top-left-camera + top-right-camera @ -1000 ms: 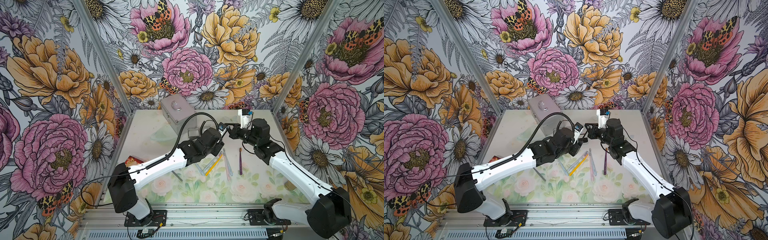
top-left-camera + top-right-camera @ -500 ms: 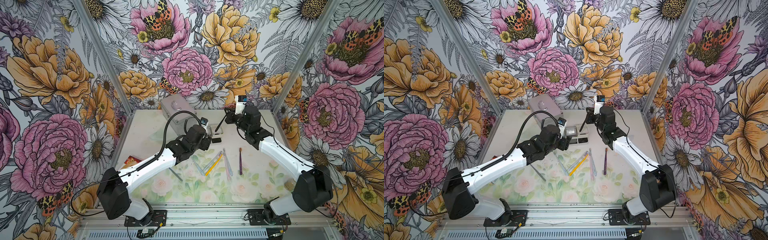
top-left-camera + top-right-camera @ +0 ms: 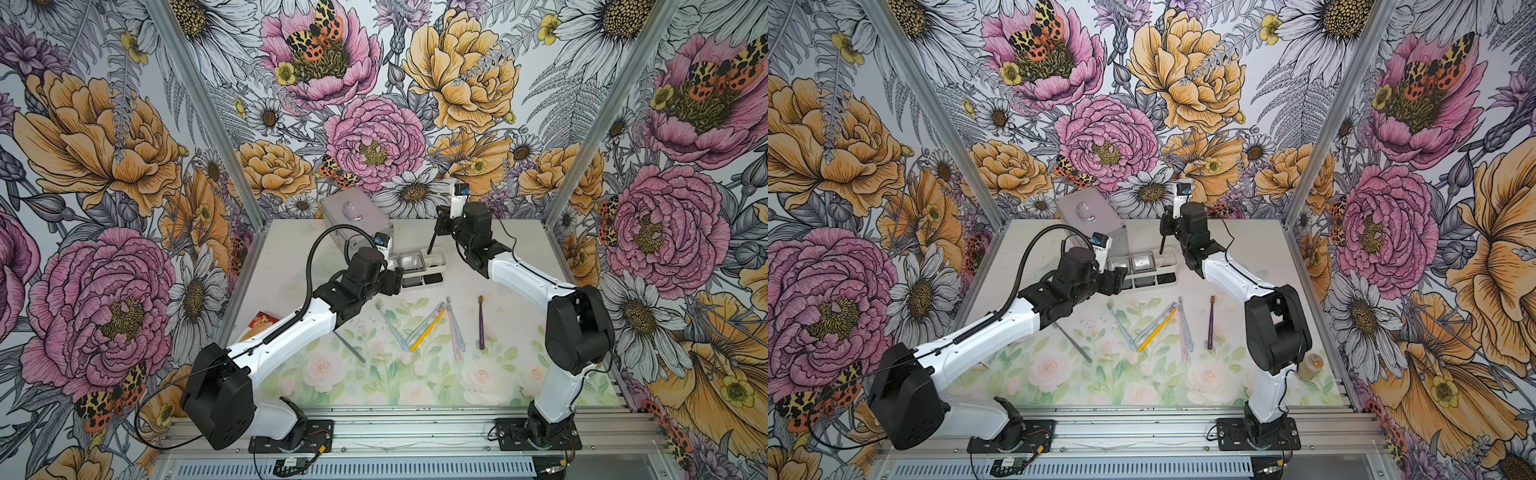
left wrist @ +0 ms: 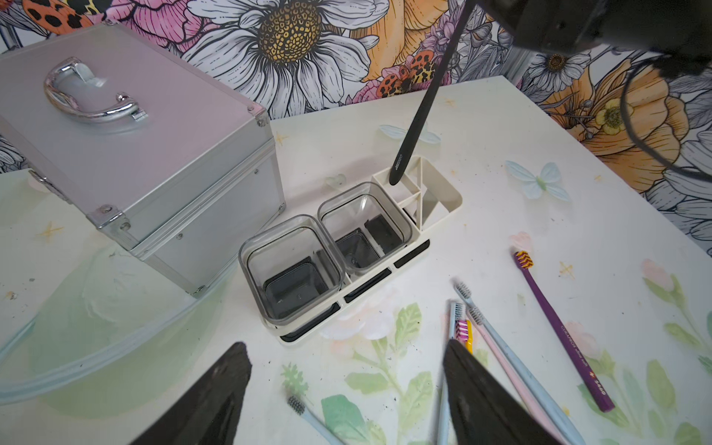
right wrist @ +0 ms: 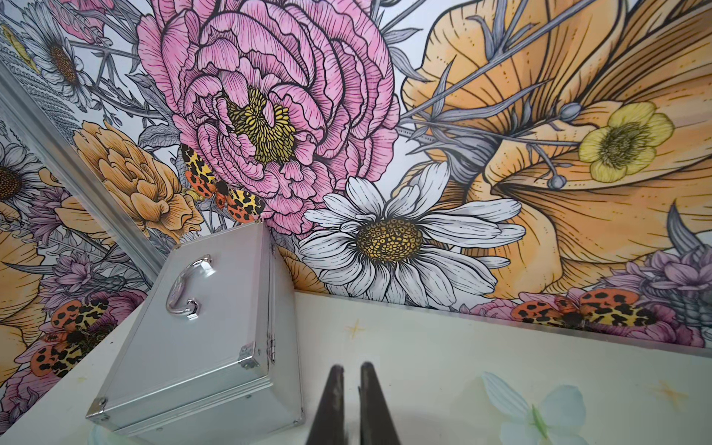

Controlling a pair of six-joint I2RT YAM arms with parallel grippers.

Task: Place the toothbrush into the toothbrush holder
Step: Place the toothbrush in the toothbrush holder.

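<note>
"Toothbrush (image 4: 422, 115), black and tilted, hangs from the right gripper (image 5: 350, 373), handle end down at the toothbrush holder (image 4: 451, 200). Do we call that a grip?"
"We do: the two jaws are pressed nearly together in the right wrist view, and in the left wrist view the black handle runs straight up into that gripper. The brush head is hidden from us."
"Where exactly does the toothbrush meet the holder?"
"At the small rear slot of the divided end compartment, the end nearer the right arm. We see the tip at the slot's mouth; how deep it goes we cannot tell. Two square cups (image 4: 252, 266) fill the other two compartments."
"And the left gripper (image 4: 345, 346)?"
"Its jaws stand wide apart, gripping nothing, just in front of the holder and clear of it in the left wrist view. A silver case (image 4: 135, 154) sits close by the holder's cup end, and we count a purple toothbrush (image 4: 561, 327) lying apart from a loose cluster (image 3: 428, 330) of pink, pale blue and yellow brushes, all flat on the table (image 4: 539, 215) nearer the arms"
</note>
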